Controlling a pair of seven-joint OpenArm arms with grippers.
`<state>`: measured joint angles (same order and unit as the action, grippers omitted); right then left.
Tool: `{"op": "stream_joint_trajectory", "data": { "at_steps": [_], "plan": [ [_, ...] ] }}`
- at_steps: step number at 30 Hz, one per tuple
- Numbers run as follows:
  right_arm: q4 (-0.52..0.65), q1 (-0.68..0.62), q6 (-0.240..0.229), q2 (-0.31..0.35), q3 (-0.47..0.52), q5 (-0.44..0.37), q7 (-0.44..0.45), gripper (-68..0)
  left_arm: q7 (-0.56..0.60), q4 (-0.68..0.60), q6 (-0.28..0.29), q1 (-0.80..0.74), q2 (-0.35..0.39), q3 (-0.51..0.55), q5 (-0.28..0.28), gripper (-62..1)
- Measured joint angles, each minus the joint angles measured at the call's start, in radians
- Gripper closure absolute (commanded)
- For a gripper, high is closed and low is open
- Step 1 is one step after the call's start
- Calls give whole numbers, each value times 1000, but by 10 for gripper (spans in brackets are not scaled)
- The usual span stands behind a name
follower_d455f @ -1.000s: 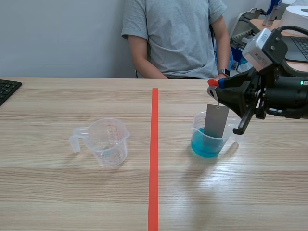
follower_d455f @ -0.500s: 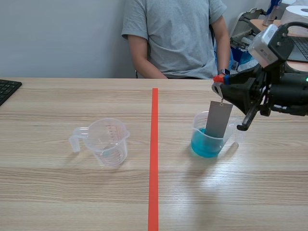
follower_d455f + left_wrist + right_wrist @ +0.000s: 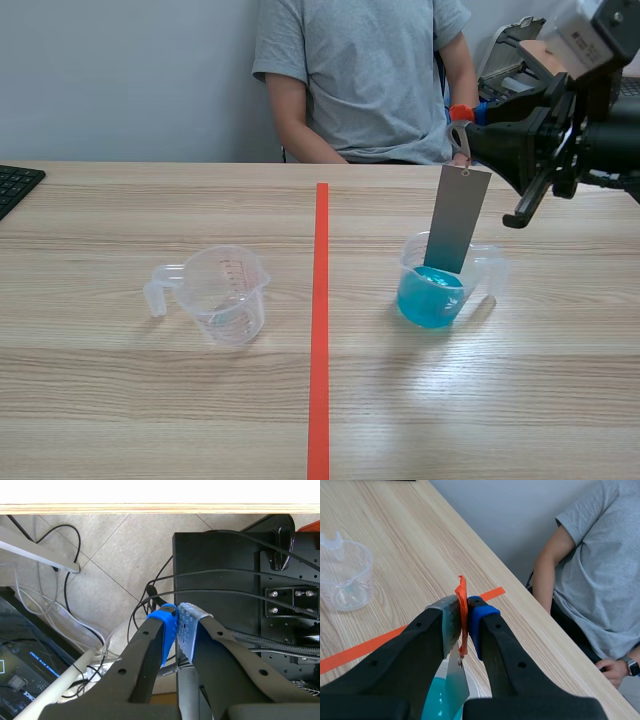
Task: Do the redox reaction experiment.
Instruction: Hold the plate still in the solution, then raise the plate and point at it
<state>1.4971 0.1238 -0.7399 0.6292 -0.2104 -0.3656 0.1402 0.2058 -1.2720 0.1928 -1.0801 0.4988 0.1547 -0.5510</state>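
The right arm comes in raised over the tabletop's (image 3: 150, 400) right edge. Its tool (image 3: 462, 115) is clamped on a small orange tab (image 3: 462, 600), from which a flat grey metal strip (image 3: 457, 220) hangs. The strip's lower end is inside a clear plastic cup of blue liquid (image 3: 432, 290) near that edge. The left tool (image 3: 177, 630) is closed on nothing, below the tabletop's edge.

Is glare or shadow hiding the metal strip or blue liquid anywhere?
Scene view: even light, no glare on the metal strip; faint shadow beside the cup of blue liquid. Right wrist view: strip plainly lit under the right gripper. Left wrist view: neither shows.
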Motion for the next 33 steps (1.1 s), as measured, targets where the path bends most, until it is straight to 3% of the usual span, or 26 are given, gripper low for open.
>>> {"op": "stream_joint_trajectory", "data": {
  "at_steps": [10,21,33],
  "plan": [
    [104,0,0,50,33,-135,-106,-13,0,0,0,0,0,0,0,-36],
    [222,0,0,55,101,-299,-298,-13,0,0,0,0,0,0,0,-36],
    [303,0,0,56,146,-388,-389,-13,16,0,2,0,21,0,0,-36]
  ]
}}
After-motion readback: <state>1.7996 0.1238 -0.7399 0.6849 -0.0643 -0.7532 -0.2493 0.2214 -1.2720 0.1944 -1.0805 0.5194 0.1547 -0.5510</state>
